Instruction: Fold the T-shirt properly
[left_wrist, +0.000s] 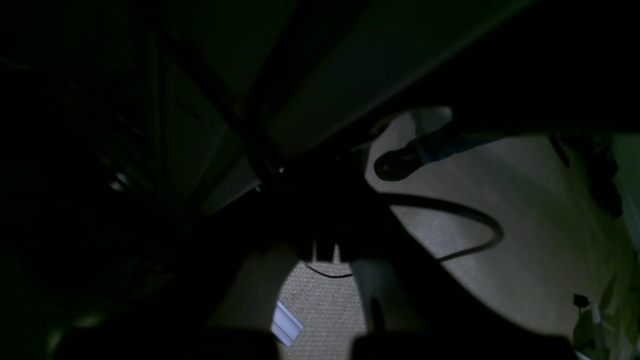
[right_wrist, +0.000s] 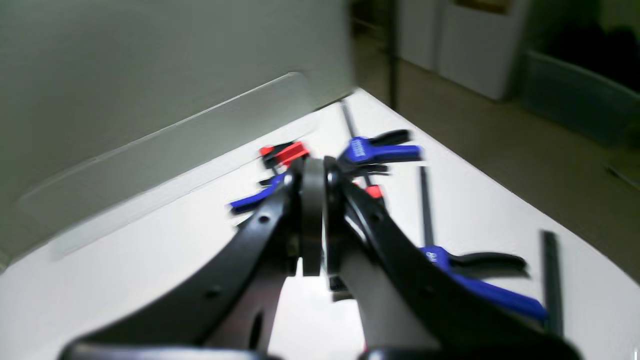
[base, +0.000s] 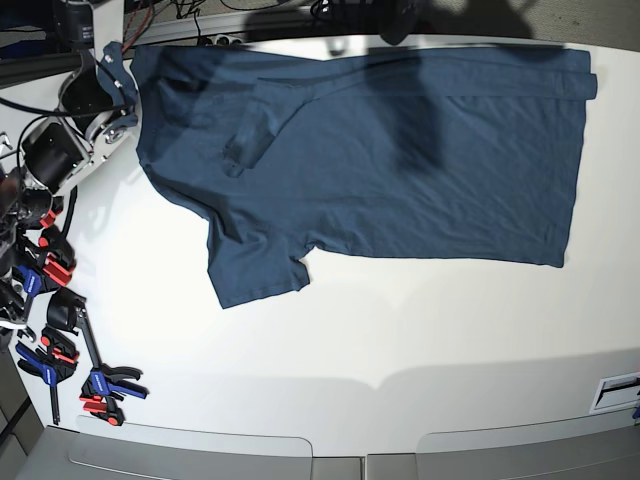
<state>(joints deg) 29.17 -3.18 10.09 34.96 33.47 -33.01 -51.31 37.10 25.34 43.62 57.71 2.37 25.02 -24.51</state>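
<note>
White and smooth, the desk (base: 400, 330) carried the T-shirt (base: 400, 160) spread nearly flat along its far edge, with the near half bare. The shirt lay sideways: hem at the right end, collar end at the far left corner, where a little cloth reached the desk's edge. One sleeve (base: 255, 270) stuck out toward the near side, and a small raised fold sat near the collar.

The cloth looked thin, soft and light, with no stiffness, so it would probably sag and drape from any pinched point and drag on the desk rather than slide freely. It seemed not fragile. A pinch at one point alone would likely bunch it. In my judgement, the best holds were at the edges: the two hem corners at the right, or a shoulder and the hem corner on one long side, one for each arm.

The right gripper (right_wrist: 313, 175) had its jaws pressed together on nothing, above the desk corner near some blue and red clamps (right_wrist: 380, 150). The left wrist view was very dark, showing mostly floor and a cable; the left jaws were also closed, and I could see nothing between them.
</note>
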